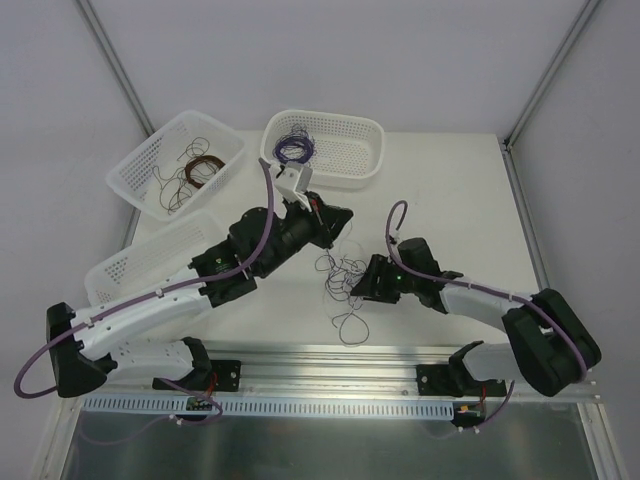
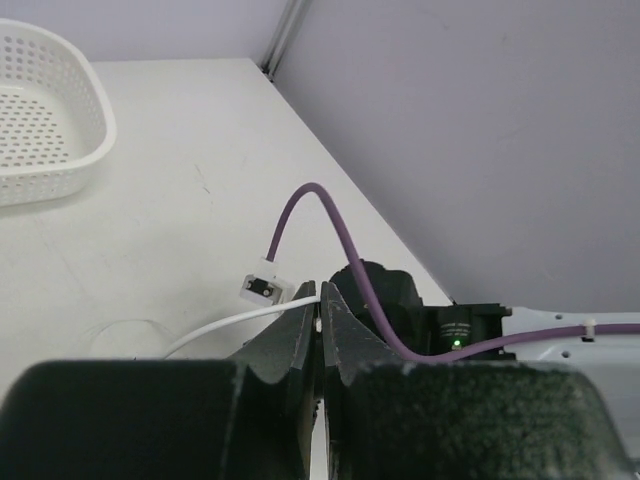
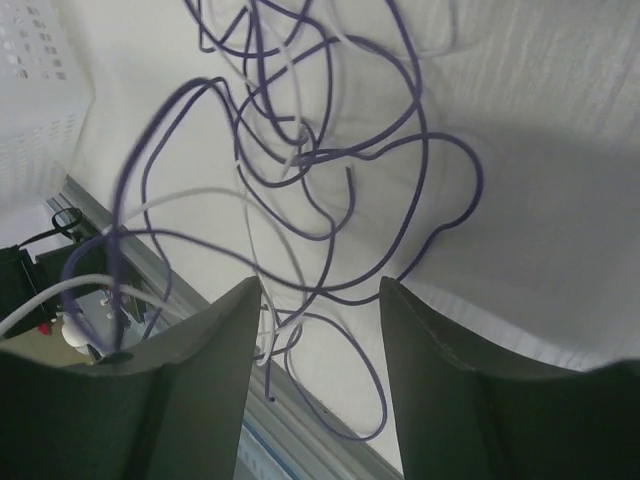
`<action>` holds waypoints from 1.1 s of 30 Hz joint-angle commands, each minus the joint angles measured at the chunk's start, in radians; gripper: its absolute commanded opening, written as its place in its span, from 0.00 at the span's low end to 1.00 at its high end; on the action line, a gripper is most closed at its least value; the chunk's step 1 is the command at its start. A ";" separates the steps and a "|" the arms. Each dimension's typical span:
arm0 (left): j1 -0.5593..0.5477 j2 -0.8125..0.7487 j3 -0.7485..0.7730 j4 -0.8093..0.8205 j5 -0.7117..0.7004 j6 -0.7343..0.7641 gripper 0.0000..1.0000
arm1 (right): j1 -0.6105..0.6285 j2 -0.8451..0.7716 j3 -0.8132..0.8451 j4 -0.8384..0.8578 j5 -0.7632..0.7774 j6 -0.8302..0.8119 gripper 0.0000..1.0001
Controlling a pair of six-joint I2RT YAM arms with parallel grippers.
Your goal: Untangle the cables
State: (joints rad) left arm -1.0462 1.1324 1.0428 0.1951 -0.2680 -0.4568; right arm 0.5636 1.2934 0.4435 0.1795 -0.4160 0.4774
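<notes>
A white surface lies between pale grey walls and slanting metal posts. A metal rail runs along its near edge. White perforated baskets stand at the back left, the back centre and the left. The cables sprawl in loose purple and whitish loops mid-surface, between the arms. The right jaws stand wide apart over the loops, with strands crossing the gap. The left jaws are pressed together on a whitish strand.
</notes>
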 commanded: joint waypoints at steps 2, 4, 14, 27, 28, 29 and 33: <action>0.005 -0.080 0.103 -0.023 -0.063 0.053 0.00 | 0.004 0.066 -0.002 0.095 -0.003 0.090 0.53; 0.020 -0.095 0.157 -0.055 -0.069 0.070 0.00 | 0.005 0.089 0.001 0.055 0.019 0.098 0.46; 0.068 -0.197 0.376 -0.189 -0.164 0.271 0.00 | -0.080 0.080 -0.038 -0.047 0.074 0.121 0.27; 0.068 -0.217 0.621 -0.235 -0.367 0.556 0.00 | -0.128 0.034 -0.023 -0.162 0.109 0.083 0.22; 0.068 -0.215 0.629 -0.240 -0.378 0.590 0.00 | -0.126 0.017 -0.013 -0.175 0.132 0.073 0.22; 0.068 -0.215 0.641 -0.243 -0.417 0.608 0.00 | -0.131 0.008 -0.005 -0.207 0.152 0.055 0.21; 0.068 -0.229 0.652 -0.243 -0.493 0.711 0.00 | -0.189 -0.057 -0.005 -0.311 0.203 0.037 0.19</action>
State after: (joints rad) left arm -0.9863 0.9092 1.6619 -0.0589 -0.6697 0.1265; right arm 0.4221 1.2808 0.4301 0.0101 -0.3092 0.5564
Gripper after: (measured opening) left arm 0.010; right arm 0.200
